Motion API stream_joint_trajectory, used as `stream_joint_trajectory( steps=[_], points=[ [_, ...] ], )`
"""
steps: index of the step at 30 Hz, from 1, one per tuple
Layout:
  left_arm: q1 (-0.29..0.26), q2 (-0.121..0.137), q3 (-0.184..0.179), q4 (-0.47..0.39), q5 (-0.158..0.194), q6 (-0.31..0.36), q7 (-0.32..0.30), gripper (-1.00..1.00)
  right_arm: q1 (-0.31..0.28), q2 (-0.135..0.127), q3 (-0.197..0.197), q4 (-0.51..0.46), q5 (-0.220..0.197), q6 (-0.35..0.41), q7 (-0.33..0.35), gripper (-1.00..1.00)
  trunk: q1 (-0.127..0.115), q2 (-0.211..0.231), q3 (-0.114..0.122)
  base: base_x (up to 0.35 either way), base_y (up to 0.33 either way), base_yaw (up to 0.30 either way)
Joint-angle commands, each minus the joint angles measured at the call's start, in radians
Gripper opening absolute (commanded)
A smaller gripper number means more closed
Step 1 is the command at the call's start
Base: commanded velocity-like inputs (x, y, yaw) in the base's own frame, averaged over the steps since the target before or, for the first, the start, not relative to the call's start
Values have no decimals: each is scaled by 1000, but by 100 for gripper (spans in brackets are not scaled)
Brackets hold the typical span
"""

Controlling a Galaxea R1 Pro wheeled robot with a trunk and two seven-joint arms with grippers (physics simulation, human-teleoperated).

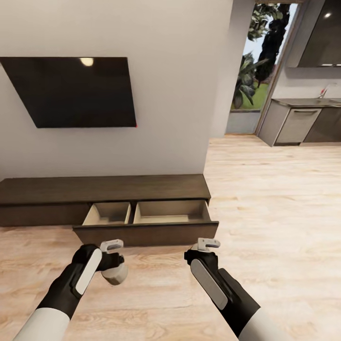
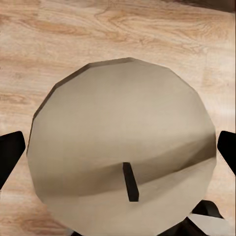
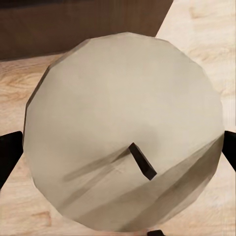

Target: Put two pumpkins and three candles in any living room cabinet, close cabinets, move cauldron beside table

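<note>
Head view — left hand (image 1: 113, 260) grips a candle (image 1: 116, 273), right hand (image 1: 204, 251) grips another candle (image 3: 125, 132) by the sides — light, stiff, likely slippery; open cabinet (image 1: 142, 218) ahead.

Pale grey candles (image 2: 123, 147), dark-brown cabinet (image 1: 104, 189)

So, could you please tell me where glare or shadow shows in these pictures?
Head view: a ceiling light's glare spot on the dark wall screen. Left wrist view: a soft shadow band crosses the candle top. Right wrist view: the other candle shows darker streaks beside its wick.
</note>
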Motion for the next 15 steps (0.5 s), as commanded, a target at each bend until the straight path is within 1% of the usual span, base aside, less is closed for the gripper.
stream_joint_trajectory(
  steps=[1,3,5,6,7,8,9,10,11,12,13,14,15],
  points=[
    [-1,0,-2,-2,9,3,10,-100,-1,0,2,-2,-4,5,-8,-100,1,-1,-1,244,0,0],
    [-1,-1,-1,-4,10,3,10,-100,-1,0,2,-9,-6,9,-8,-100,1,-1,-1,232,0,0],
    [-1,-7,-4,-5,13,3,10,-100,-1,0,2,-18,-27,15,-9,-100,1,-1,-1,215,0,0],
    [-1,-15,-2,-9,13,4,9,-100,-1,0,3,-22,-48,18,-11,-100,1,-1,-1,181,0,0],
    [-1,-18,0,-16,13,4,8,-100,-1,0,3,-27,-59,20,-13,-100,1,-1,-1,162,0,0],
    [-1,-21,3,-35,14,5,7,-100,-1,0,4,-43,-69,21,-15,-100,1,-1,-1,126,0,0],
    [0,-21,11,-73,25,6,6,-100,-1,0,4,-67,-76,23,-17,-100,1,-1,-1,100,0,0],
    [2,-20,21,-124,60,8,5,-100,0,0,4,-96,-79,24,-17,-100,1,-1,-1,81,0,0],
    [4,-17,27,-170,114,10,6,-100,0,0,4,-125,-87,25,-16,-100,1,-1,-1,45,0,0],
    [5,-15,29,-198,162,11,6,-100,0,0,4,-145,-105,25,-17,-100,1,-1,-1,23,0,0],
    [7,-14,29,-212,193,11,6,-100,0,0,5,-157,-130,25,-17,-100,1,-1,-1,12,0,0],
    [8,-12,30,-221,209,12,6,-100,0,0,5,-165,-148,25,-17,-100,1,-1,-1,6,0,0],
    [8,-11,30,-224,216,12,6,-100,0,0,5,-168,-155,25,-17,-100,1,-1,-1,4,0,0]
  ],
)
